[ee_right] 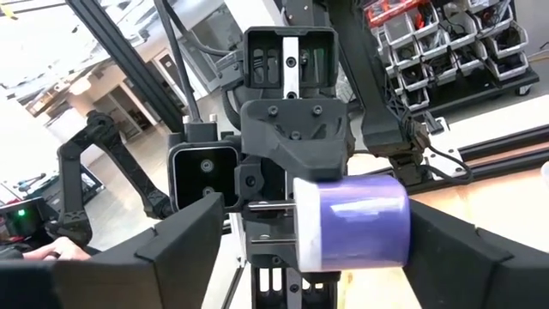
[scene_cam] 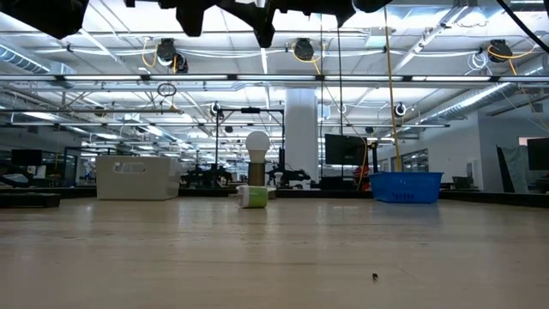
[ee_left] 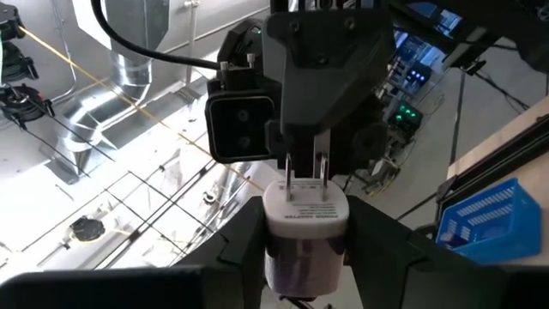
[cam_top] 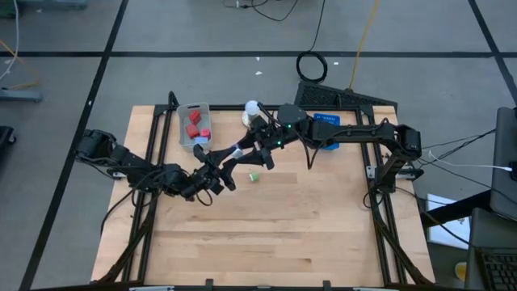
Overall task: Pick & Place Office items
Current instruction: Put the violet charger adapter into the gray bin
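I clamp my left claw [ee_left: 304, 225] on the adapter [ee_left: 305, 215], a white plug with a purple body. My two fingers press its sides, and its prongs point at my other wrist. I hold it in the air just off the corner of the grey tray [cam_top: 182, 129], on the side toward the table's middle. My right claw [ee_right: 317, 233] faces the left one there. Its fingers are spread wide on either side of the adapter, with a gap at each side, so it grips nothing. Red blocks [cam_top: 194, 120] lie in the tray. A green block [cam_top: 254, 176] lies on the table, farther from the tray than the adapter.
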